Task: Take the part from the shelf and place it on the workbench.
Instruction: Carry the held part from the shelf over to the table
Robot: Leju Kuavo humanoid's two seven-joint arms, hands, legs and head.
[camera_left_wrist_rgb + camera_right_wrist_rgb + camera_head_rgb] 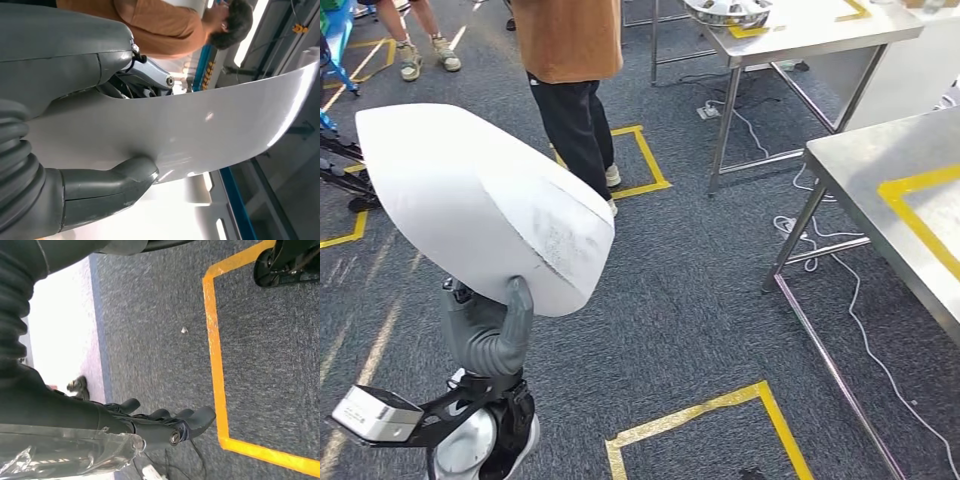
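A large white curved part point(478, 205) fills the left of the head view, held up over the carpet. My left hand point(490, 335) grips its lower edge from below, the thumb pressed on its near face. In the left wrist view the thumb point(113, 185) lies against the glossy white part point(211, 125), with the other fingers behind it. The steel workbench point(863, 160) with yellow tape on its top stands to the right, well apart from the part. My right hand point(158, 422) hangs over the carpet with its fingers stretched out and nothing in them.
A person point(569, 100) in a brown top and black trousers stands just beyond the part. A second steel table point(803, 35) at the back carries a shiny round object point(727, 12). White cables point(848, 300) trail under the workbench. Yellow tape squares point(705, 410) mark the carpet.
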